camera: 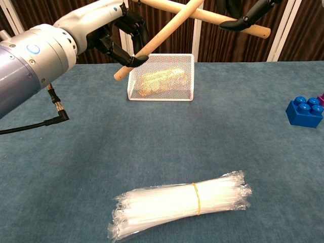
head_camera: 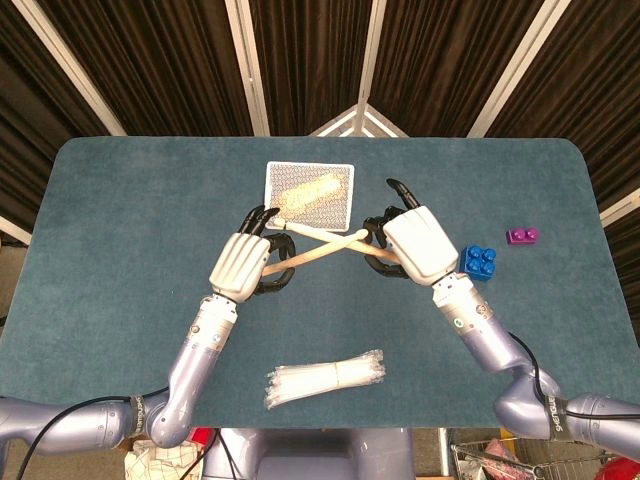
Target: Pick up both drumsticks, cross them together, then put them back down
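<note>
Gripping one drumstick each, the left robot hand [head_camera: 243, 265] and right robot hand [head_camera: 420, 243] hold the left drumstick [camera: 163, 33] and right drumstick [camera: 202, 13] crossed above the tabletop [head_camera: 120, 230], apparently touching, in front of the wire basket [camera: 161, 77].

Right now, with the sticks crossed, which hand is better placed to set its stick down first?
Probably left: the left hand holds its wooden drumstick above bare blue table; the right hand hovers near the blue toy brick.
</note>
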`<state>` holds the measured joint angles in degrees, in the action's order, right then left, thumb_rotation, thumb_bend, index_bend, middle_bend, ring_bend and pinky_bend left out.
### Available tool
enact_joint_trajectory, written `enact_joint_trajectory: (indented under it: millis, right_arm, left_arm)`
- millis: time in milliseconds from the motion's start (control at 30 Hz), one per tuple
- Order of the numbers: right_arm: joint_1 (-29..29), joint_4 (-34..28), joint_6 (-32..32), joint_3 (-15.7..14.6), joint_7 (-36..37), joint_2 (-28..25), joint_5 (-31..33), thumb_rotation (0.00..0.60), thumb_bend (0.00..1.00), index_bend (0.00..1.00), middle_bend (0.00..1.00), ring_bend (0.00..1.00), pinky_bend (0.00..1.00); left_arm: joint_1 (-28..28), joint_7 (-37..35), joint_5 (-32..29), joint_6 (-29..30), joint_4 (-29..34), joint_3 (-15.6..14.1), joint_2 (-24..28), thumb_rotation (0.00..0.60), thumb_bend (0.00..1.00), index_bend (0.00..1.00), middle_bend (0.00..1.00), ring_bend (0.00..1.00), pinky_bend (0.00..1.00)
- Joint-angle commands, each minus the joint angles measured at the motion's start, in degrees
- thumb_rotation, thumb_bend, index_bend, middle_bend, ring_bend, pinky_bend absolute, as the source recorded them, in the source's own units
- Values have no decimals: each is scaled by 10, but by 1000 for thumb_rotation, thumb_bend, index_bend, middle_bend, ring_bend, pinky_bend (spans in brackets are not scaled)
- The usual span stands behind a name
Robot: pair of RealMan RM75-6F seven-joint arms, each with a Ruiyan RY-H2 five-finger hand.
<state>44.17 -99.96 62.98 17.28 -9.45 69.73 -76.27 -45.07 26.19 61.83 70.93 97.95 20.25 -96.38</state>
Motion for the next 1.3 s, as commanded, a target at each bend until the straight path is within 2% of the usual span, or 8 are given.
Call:
enact_joint_trajectory:
  millis: [33, 200, 333, 500, 767, 967, 1300]
  right_arm:
    - [0, 0, 1, 0, 0, 0, 1, 600, 485, 707, 669, 517, 90]
    - [-2, 2, 2, 1, 3, -2, 4, 600, 485, 707, 669, 517, 90]
    - [-7, 12, 4, -1, 10, -5, 9, 600, 485, 707, 669, 517, 90]
    - [-21, 45, 9, -14, 36, -5, 1, 600, 486, 708, 670, 520, 90]
    - [-43, 152, 37, -54, 110, 32, -62, 600, 489, 713, 678, 521, 90]
    - [-50, 235, 52, -81, 149, 76, -98, 600, 489, 713, 678, 521, 90]
    - [-49, 357, 70, -122, 180, 157, -154, 600, 489, 713, 678, 521, 90]
  left_arm:
    - [0, -1, 1, 1, 0, -1, 0, 600, 499, 607, 569, 97, 14]
    - [3, -3, 5, 0, -2, -8, 6, 600, 499, 607, 569, 97, 14]
    - [13, -13, 16, -2, -9, -25, 21, 600, 499, 608, 569, 97, 14]
    - [41, -35, 51, -10, -35, -72, 65, 600, 499, 611, 569, 97, 14]
    - [76, -90, 104, -42, -135, -142, 126, 600, 499, 616, 569, 97, 14]
    - [81, -129, 134, -70, -219, -172, 125, 600, 499, 618, 569, 97, 14]
    - [83, -169, 195, -96, -344, -214, 84, 600, 499, 619, 569, 97, 14]
